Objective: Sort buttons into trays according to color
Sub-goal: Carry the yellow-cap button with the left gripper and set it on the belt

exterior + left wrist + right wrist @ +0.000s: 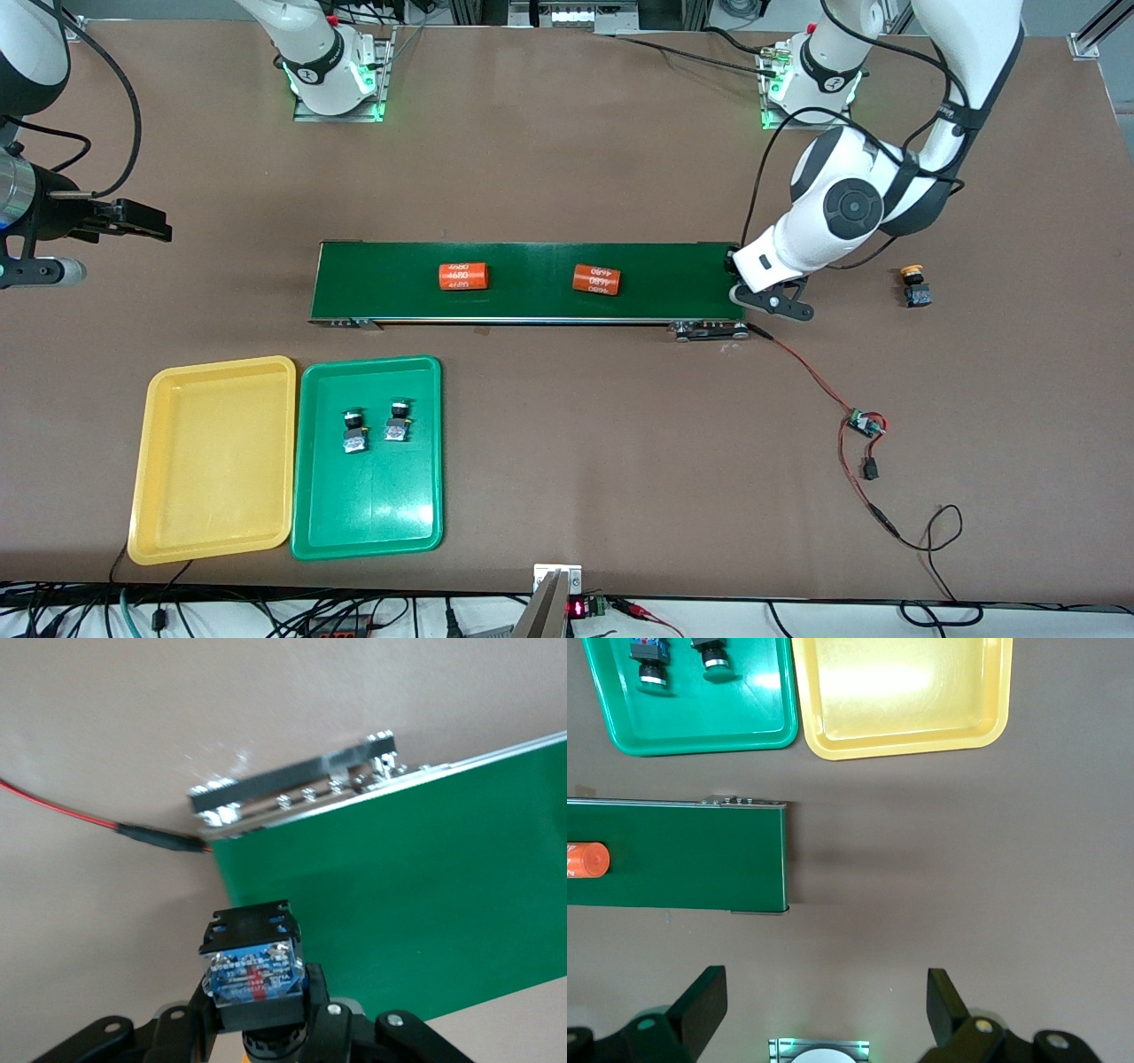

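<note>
While two green-capped buttons [376, 425] already lie in the green tray [368, 523] beside the bare yellow tray [213, 523], the left hand [257, 1032] clamps a blue-and-black button [252, 970] over the conveyor belt's [532, 306] end; next it likely releases it there. Another yellow-capped button [914, 286] stands nearby on the counter [620, 443]. The right hand [824, 1010] waits, spread wide.

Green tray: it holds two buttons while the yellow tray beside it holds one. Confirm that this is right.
Not quite. The green tray does hold two buttons, one beside the other, but the yellow tray beside it holds none. The front view shows this, and the right wrist view agrees.
</note>
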`<state>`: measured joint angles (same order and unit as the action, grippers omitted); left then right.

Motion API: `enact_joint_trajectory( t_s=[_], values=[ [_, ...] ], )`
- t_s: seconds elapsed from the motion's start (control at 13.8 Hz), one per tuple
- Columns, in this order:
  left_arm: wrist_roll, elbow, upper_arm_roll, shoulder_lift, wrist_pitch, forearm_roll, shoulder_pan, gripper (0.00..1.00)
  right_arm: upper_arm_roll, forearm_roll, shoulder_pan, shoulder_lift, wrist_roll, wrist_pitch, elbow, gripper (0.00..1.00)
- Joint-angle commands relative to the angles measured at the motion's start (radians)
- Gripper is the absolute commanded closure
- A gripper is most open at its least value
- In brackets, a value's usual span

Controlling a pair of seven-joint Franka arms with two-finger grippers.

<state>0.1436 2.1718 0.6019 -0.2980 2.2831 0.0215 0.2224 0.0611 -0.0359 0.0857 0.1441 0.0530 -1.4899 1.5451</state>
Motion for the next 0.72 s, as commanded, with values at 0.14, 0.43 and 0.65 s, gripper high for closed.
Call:
enact_joint_trajectory(
  t_s=[0.14, 0.43, 0.65],
  values=[
    [0.083, -0.043, -0.007, -0.058, 0.013, -0.032, -0.081, 1.0, 0.006, 0.016, 0.008, 0.006, 0.004, 0.008, -0.019, 0.0],
    [0.079, -0.041, -0.007, -0.063, 0.013, -0.022, -0.084, 0.56, 0.006, 0.013, 0.008, 0.026, 0.007, 0.002, -0.011, 0.0],
    [0.062, -0.043, -0.007, -0.05, 0.009, -0.02, -0.083, 0.0, 0.006, 0.016, 0.006, 0.051, 0.034, 0.028, -0.01, 0.0]
  ],
)
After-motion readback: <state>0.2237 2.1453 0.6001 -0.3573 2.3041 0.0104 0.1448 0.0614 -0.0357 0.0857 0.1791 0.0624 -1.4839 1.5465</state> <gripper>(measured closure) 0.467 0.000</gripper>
